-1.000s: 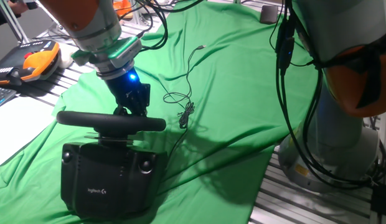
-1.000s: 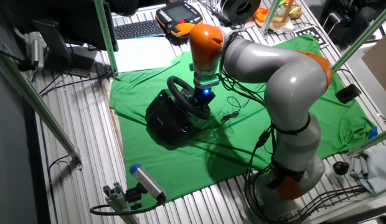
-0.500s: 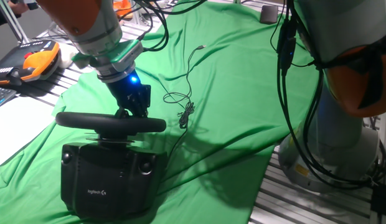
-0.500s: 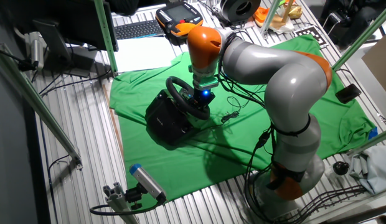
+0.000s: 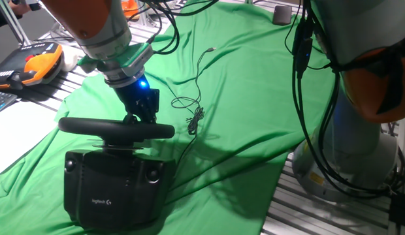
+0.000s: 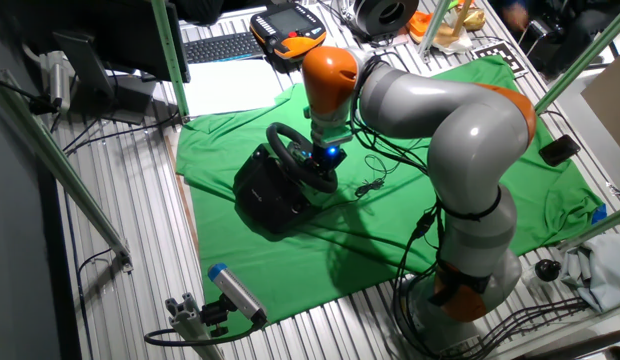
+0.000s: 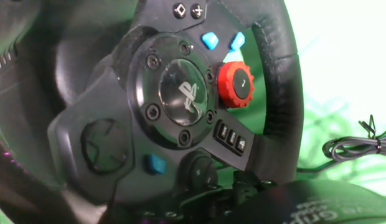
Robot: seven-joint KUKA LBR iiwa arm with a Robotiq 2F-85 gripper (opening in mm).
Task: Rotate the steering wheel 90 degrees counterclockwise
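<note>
The steering wheel (image 5: 117, 128) shows edge-on as a black rim above its boxy black base (image 5: 114, 186) with a white Logitech logo. It stands on the green cloth (image 5: 255, 98). It also shows in the other fixed view (image 6: 298, 158). My gripper (image 5: 134, 119), with a blue light above it, reaches down onto the rim's far side and appears shut on it. In the hand view the wheel's hub (image 7: 180, 93) fills the frame, tilted, with a red dial (image 7: 235, 84) and blue buttons. The rim (image 7: 280, 81) runs down the right. My fingertips are hidden.
A thin black cable (image 5: 193, 114) lies on the cloth just right of the wheel and shows in the hand view (image 7: 355, 149). An orange teach pendant (image 5: 39, 62) sits at the far left. The arm's own grey base (image 5: 346, 156) stands at the right.
My hand has shifted slightly down and to the right at the rim. The wheel's rim has barely moved.
</note>
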